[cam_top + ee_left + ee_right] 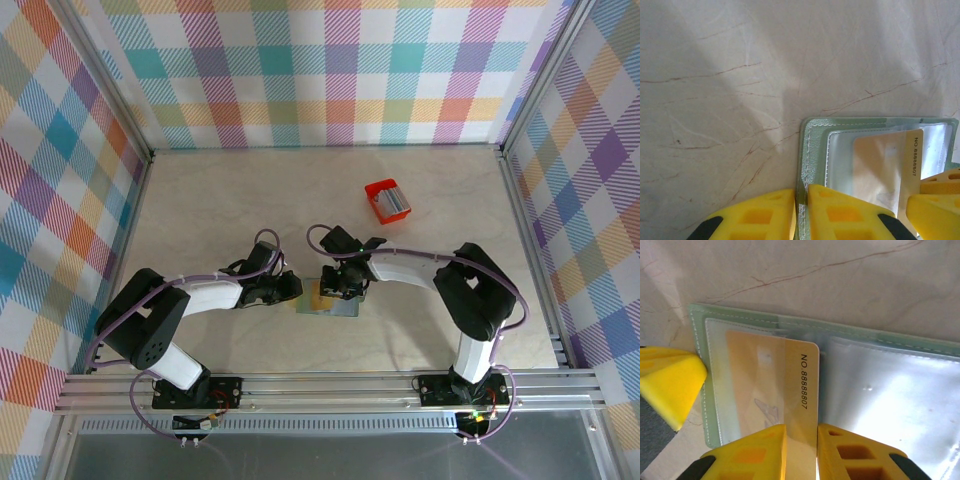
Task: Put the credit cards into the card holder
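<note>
The card holder (341, 308) lies open on the table between both grippers, pale green with clear pockets (890, 385). My left gripper (801, 210) is partly open at the holder's stitched left edge (811, 150). My right gripper (801, 450) is partly open over a gold-yellow credit card (800, 390) printed with a number. Most of that card sits under the clear pocket of the holder's left half, and the numbered strip sticks out. The same card (885, 165) appears in the left wrist view, beside the right gripper's fingers (935, 197). More credit cards (392, 206) lie in a small red box.
The small red box (378, 187) stands on the table at the back right, apart from both arms. Checked walls enclose the marbled tabletop (230, 200) on three sides. The left gripper's yellow finger (665, 385) sits close against the holder's left edge.
</note>
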You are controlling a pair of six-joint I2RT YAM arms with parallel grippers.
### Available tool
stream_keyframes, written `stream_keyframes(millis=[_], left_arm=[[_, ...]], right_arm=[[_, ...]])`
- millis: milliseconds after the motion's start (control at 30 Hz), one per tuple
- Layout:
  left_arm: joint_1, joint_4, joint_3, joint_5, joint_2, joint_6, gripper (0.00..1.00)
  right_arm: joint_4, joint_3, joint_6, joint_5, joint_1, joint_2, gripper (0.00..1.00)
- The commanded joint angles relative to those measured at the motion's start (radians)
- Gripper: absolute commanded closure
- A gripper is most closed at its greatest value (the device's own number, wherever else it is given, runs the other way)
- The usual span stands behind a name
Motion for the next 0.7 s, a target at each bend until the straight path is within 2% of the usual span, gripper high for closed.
stream_keyframes(millis=[0, 667], left_arm=[[-0.016, 0.074, -0.039, -0.011, 0.114, -0.011, 0.83], [-0.015, 0.088, -0.050, -0.009, 0.111, -0.012, 0.83]], right_arm=[[-0.008, 0.039, -0.023, -0.019, 0.013, 0.022, 0.78], [-0.003, 0.090, -0.028, -0.043, 0.036, 0.065, 0.78]])
